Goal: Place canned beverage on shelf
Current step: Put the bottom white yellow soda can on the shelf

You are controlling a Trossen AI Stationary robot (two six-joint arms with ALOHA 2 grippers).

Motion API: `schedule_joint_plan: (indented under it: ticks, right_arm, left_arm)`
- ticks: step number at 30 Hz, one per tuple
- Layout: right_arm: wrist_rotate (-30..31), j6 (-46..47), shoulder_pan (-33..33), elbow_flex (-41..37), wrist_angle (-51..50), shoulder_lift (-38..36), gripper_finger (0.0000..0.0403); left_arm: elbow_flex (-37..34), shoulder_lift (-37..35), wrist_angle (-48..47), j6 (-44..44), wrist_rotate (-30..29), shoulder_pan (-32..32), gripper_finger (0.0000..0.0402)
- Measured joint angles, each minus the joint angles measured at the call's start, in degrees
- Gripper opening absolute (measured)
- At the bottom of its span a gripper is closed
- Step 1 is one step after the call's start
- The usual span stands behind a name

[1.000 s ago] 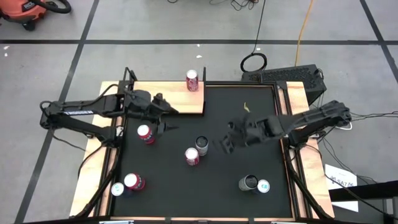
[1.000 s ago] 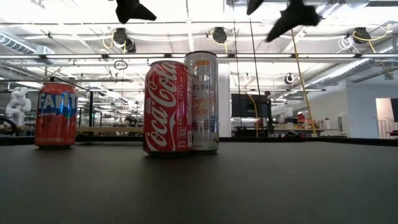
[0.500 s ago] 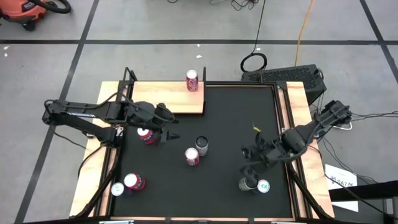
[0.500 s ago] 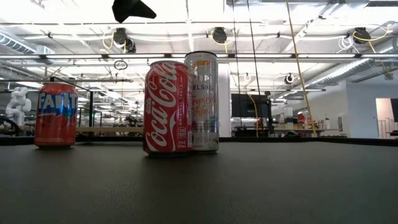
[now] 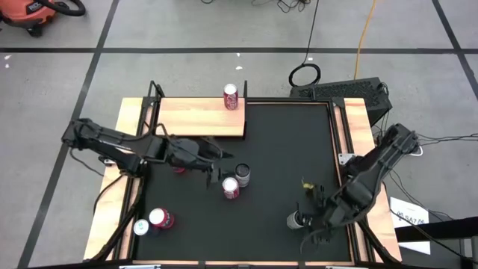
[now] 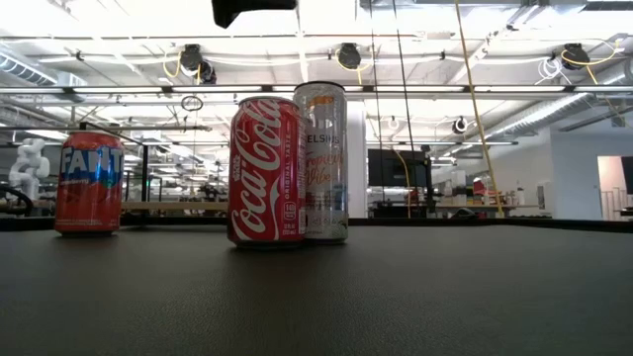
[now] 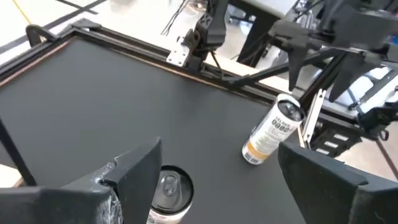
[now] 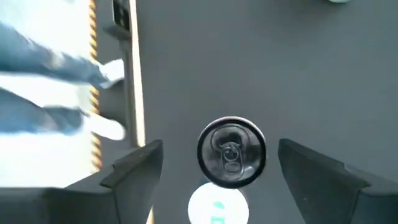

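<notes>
Hovering wide open and empty, the left tool (image 5: 216,169) has the upright silver can (image 5: 243,174) just ahead toward mid-bench, while the right tool (image 8: 217,163), equally open, straddles a dark-topped can (image 8: 231,152) near the bench's front-right corner, far from the shelf (image 5: 196,118).

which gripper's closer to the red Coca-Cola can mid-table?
Left. The left gripper, open, hangs just beside the Coca-Cola can, on its shelf side. The right gripper, open, is off by the table's right edge, above the dark-topped can.

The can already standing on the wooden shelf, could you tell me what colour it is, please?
Red with a silver top; the can on the shelf shows best from the high view.
</notes>
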Motion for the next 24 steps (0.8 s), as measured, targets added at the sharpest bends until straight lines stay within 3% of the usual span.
schedule_joint_plan:
  ticks: [10,24]
  right_arm:
    - [3.39,-2.40,1.08,-0.07,-2.85,4.72,0.0368]
    - [2.56,3.26,1.15,-7.08,1.00,5.23,0.0373]
  left_arm:
    - [0.00,3.54,0.69,-2.75,-3.71,-3.79,0.0317]
    - [0.00,3.77,0.58,-2.54,-4.43,-3.90,0.0317]
